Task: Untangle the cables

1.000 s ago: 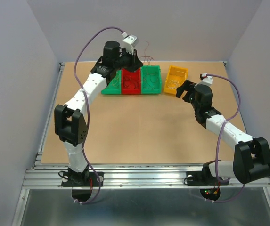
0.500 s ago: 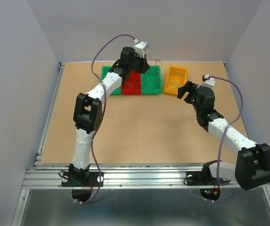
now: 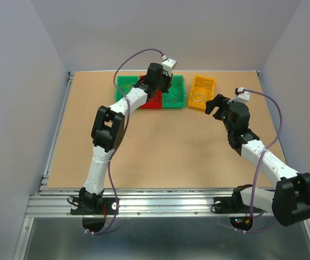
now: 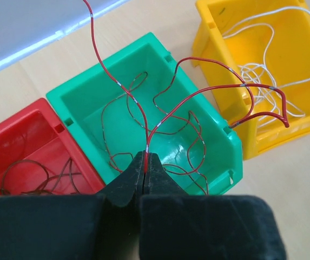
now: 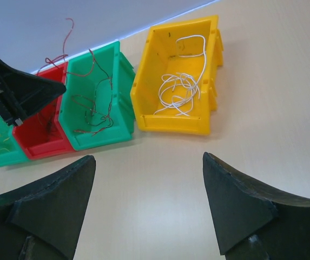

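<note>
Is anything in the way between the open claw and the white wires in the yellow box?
Nothing visible is. Only bare table lies between the right gripper and the yellow box. The white wires sit inside, behind its near wall, but the box is open on top.

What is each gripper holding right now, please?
Left gripper: closed on a red cable above the green bin.
Right gripper: open, holding nothing.
</note>
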Controlling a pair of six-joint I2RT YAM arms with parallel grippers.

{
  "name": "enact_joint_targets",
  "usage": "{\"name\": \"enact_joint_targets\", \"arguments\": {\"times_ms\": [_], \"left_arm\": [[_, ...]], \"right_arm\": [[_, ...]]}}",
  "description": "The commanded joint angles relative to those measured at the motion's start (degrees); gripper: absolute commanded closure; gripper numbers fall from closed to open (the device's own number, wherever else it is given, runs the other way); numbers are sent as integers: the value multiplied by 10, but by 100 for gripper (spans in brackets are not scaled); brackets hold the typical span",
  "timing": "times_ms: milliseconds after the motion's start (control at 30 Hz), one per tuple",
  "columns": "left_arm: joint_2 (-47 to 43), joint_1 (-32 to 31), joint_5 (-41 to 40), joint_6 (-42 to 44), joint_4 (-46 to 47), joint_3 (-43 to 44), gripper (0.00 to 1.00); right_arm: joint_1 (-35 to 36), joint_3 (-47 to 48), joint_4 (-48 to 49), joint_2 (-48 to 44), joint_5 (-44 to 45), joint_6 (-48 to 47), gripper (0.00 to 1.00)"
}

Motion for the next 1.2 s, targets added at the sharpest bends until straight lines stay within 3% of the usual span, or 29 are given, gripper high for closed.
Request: {"name": "enact_joint_targets", "arguments": {"times_ms": [0,333,500,633,733,967,1167], "left_arm": [[9,-12,-18,25,-40,24,100],[20,-34,5,-24,-122,3,100],[37,-33,11,-23,-151,45,100],[41,-34,-7,-23,-179,77,83],[28,-33,-25,-23,-180,76,76],[27,-33,-36,-17,-187,90,70],[21,-32,-63,6,-197,108,53]], "right_arm": [[0,-10,26,-7,0,6,15],[0,6,26,31,-6,4,16],[0,7,32,43,-15,9,16],[0,7,38,47,-22,8,17],[0,14,71,70,-46,5,17],[0,91,179,218,-183,29,17],[0,174,233,326,-227,55,23]]}}
